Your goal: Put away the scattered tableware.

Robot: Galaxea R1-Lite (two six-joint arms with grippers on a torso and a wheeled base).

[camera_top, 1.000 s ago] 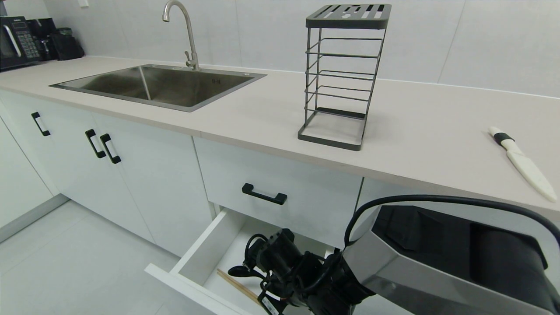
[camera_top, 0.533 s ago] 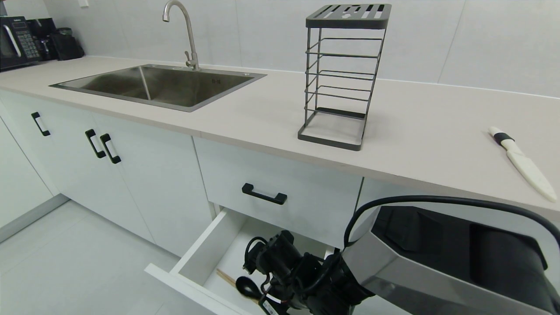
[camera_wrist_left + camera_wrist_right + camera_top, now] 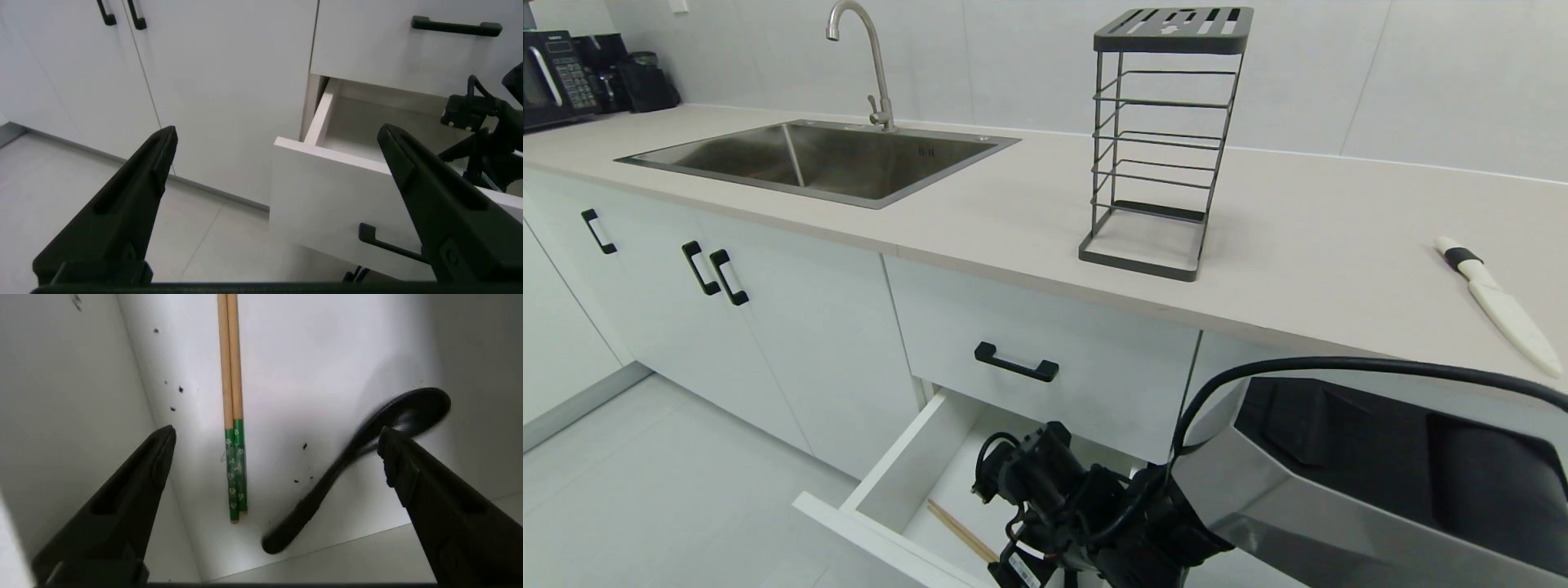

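A black spoon (image 3: 368,461) and a pair of wooden chopsticks (image 3: 232,408) lie side by side on the floor of the open white drawer (image 3: 310,351). My right gripper (image 3: 276,437) hangs open just above them, holding nothing. From the head view, my right arm is down in the drawer (image 3: 907,465), with the chopsticks (image 3: 960,531) showing beside it. A white knife (image 3: 1499,304) with a black band lies on the counter at the far right. My left gripper (image 3: 276,135) is open and holds nothing, low in front of the cabinets, facing the drawer (image 3: 319,175).
A dark wire knife rack (image 3: 1164,147) stands on the counter above the drawers. The sink (image 3: 825,159) and tap are to its left. A shut drawer with a black handle (image 3: 1016,363) sits directly over the open one. Appliances stand at the far left.
The black spoon, at my right gripper over the drawer a second ago, sank lower and now lies free on the drawer floor. My right arm shifted slightly.
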